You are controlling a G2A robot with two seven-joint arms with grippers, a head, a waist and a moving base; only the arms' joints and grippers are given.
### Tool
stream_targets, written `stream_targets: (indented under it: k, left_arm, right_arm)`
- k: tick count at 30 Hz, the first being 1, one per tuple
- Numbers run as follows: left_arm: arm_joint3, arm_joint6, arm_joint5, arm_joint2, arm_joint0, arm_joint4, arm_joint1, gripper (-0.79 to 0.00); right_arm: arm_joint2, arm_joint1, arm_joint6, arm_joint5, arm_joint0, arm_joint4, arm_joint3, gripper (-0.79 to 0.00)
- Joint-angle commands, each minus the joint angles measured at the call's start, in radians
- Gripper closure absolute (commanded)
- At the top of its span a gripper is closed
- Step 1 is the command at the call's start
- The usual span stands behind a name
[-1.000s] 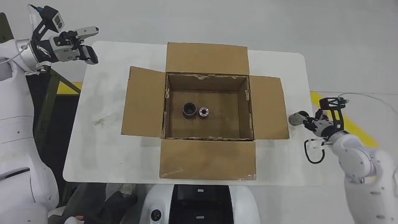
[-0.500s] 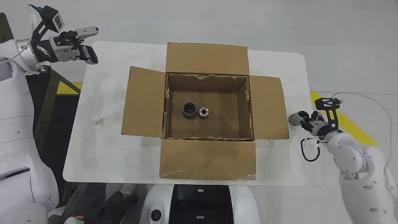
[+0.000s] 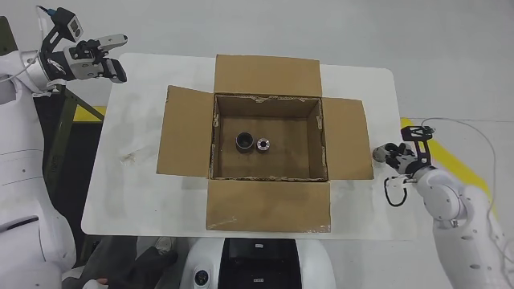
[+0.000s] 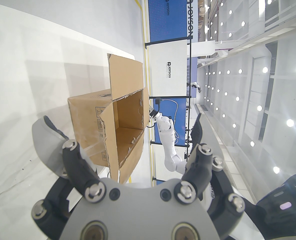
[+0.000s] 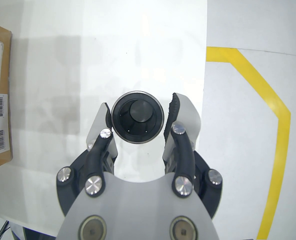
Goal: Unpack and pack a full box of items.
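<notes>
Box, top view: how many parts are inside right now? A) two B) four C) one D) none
A: a dark ring and a smaller silvery piece lie side by side on the floor of the box.

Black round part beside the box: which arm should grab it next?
Right. Its jaws stand open on either side of the black round part on the table. The left arm's jaws hang far away, beyond the box, over the table's opposite corner.
</notes>
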Motion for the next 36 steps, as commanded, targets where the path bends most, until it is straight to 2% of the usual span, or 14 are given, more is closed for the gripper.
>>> stream_targets:
  k: [1,7,9,14,18,24,36]
  left_arm:
    - [0.000,0.000,0.000,0.000,0.000,0.000,0.000,-0.785]
    - [0.000,0.000,0.000,0.000,0.000,0.000,0.000,-0.785]
    - [0.000,0.000,0.000,0.000,0.000,0.000,0.000,-0.785]
    - [0.000,0.000,0.000,0.000,0.000,0.000,0.000,-0.785]
    - [0.000,0.000,0.000,0.000,0.000,0.000,0.000,-0.785]
    - [0.000,0.000,0.000,0.000,0.000,0.000,0.000,-0.785]
    - [0.000,0.000,0.000,0.000,0.000,0.000,0.000,-0.785]
  right_arm:
    - [-0.001,0.000,-0.002,-0.001,0.001,0.003,0.002,-0.480]
    - [-0.007,0.001,-0.005,-0.002,0.004,0.005,0.006,-0.493]
    - [-0.009,0.001,-0.005,-0.002,0.005,0.003,0.007,-0.465]
    - [-0.012,0.002,-0.001,-0.003,0.008,0.002,0.009,-0.320]
    - [-0.011,0.003,-0.001,-0.006,0.013,0.008,0.017,-0.148]
    - [0.005,0.006,-0.007,-0.016,-0.004,0.016,-0.004,0.000]
    - [0.078,0.013,-0.024,-0.004,-0.127,0.009,-0.205,0.000]
